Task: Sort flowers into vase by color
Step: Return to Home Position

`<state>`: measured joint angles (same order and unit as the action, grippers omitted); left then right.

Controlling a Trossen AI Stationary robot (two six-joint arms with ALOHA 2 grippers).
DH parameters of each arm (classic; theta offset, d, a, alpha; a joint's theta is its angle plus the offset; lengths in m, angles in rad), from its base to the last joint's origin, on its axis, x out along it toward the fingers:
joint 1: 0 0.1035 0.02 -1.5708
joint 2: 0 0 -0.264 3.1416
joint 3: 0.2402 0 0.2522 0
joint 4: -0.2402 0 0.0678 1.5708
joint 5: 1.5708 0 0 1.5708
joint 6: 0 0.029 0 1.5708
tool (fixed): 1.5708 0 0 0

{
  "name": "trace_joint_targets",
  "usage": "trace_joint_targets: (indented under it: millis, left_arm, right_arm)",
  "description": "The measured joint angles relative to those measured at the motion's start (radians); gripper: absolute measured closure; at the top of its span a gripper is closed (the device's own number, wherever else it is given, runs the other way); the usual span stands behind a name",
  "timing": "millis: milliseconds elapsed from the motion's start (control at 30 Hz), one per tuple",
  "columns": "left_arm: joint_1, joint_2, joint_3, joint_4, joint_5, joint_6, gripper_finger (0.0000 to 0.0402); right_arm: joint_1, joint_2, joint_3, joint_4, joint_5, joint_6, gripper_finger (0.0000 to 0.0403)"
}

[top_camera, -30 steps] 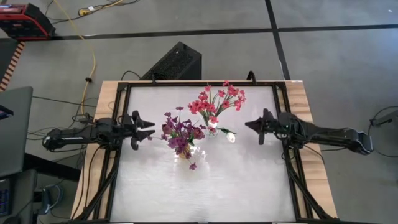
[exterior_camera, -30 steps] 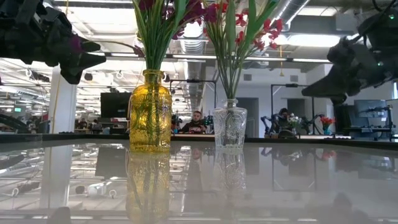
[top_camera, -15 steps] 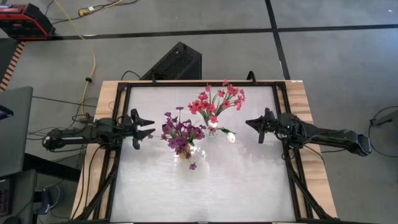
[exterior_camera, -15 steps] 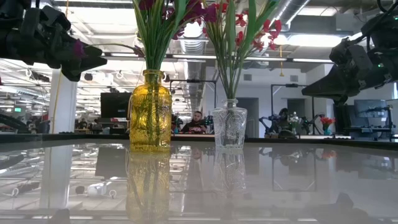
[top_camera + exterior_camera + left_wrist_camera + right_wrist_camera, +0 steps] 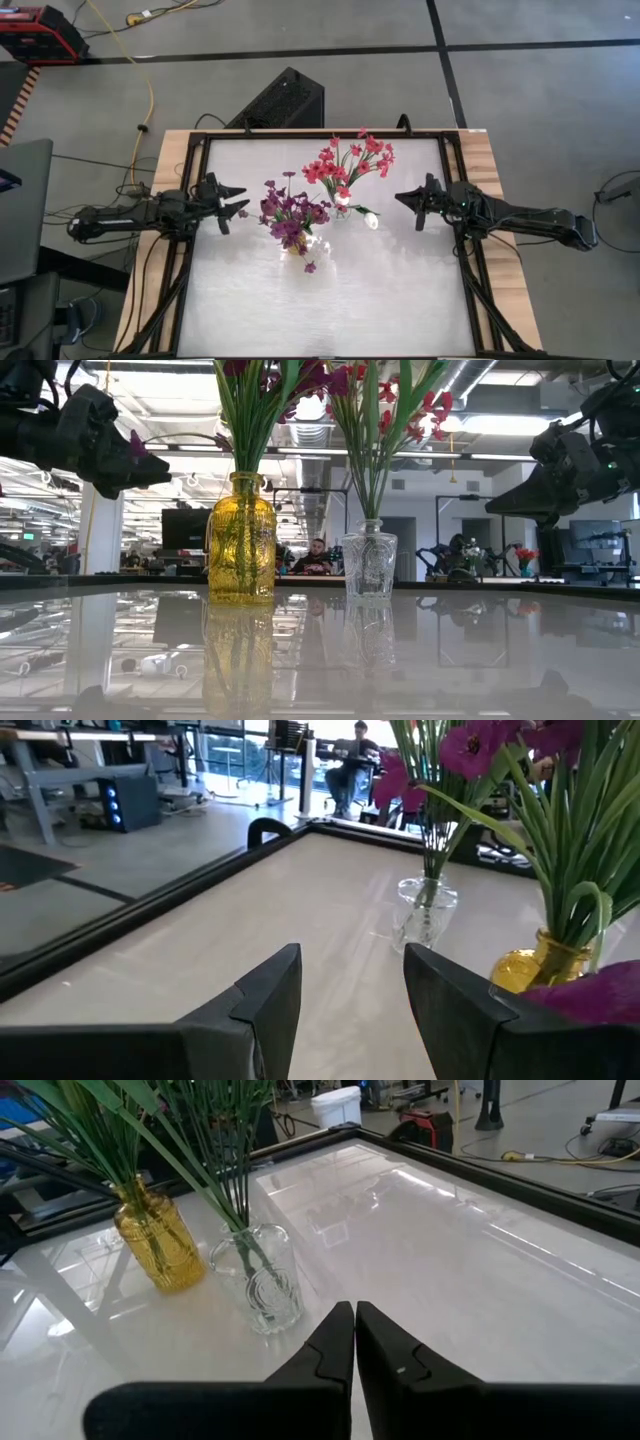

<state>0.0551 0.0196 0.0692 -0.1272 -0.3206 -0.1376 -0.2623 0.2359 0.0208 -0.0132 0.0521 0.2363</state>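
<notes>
Left gripper (image 5: 241,200) hovers over the left edge of the table (image 5: 330,295), fingers apart and empty. Opposite, the right gripper (image 5: 400,199) has its fingers pressed together, holding nothing. Between them, purple flowers (image 5: 290,213) stand in a yellow vase (image 5: 241,540) and red-pink flowers (image 5: 351,160) in a clear vase (image 5: 370,564).

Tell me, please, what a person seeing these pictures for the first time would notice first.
Two vases stand near the middle of the table: a yellow vase holding purple flowers, and beside it a clear vase holding red-pink flowers. The left gripper, open, and the right gripper, shut, hang above the table's two sides, both empty.
</notes>
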Motion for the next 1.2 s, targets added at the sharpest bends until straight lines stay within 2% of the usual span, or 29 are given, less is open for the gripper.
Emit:
trace_joint_targets:
  millis: [1200]
  left_arm:
    - [0.000,0.000,0.000,-0.003,0.000,0.010,0.0235]
  right_arm:
    - [0.000,0.000,-0.002,-0.001,0.000,0.000,0.0359]
